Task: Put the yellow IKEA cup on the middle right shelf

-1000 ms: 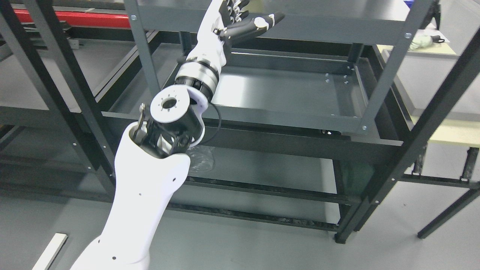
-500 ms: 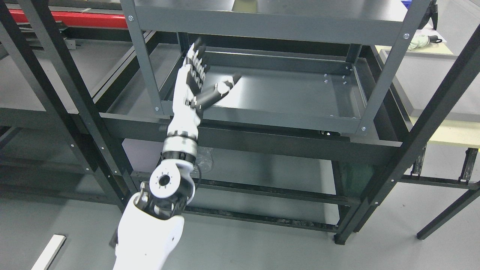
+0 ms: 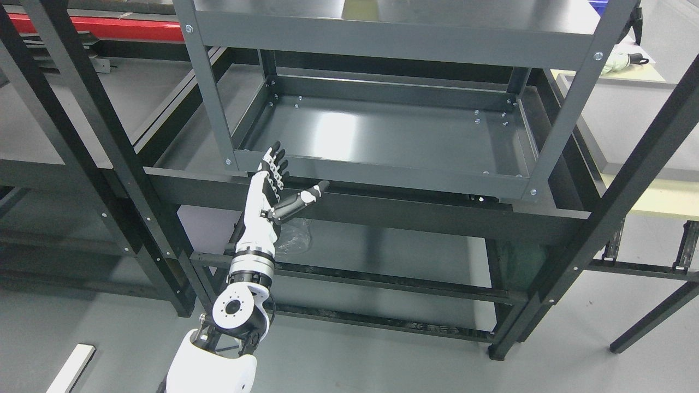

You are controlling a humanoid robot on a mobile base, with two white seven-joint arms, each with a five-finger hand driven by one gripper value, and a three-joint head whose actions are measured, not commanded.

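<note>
Grey rack (image 3: 382, 38) fills the view, its middle shelf (image 3: 393, 136) bare at centre. Left arm (image 3: 240, 305) rises from 7 o'clock; left hand (image 3: 276, 183) is spread wide, holding nothing, in front of the shelf's front rim at its 8 o'clock corner. Cup (image 3: 357, 6): only a yellowish sliver on the top shelf at 12 o'clock, hard to tell.

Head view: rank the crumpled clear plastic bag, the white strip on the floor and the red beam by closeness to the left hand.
From the open left hand:
1. Crumpled clear plastic bag, on the lower shelf just below the hand.
2. White strip, on the floor at lower left.
3. Red beam, far back at upper left.
</note>
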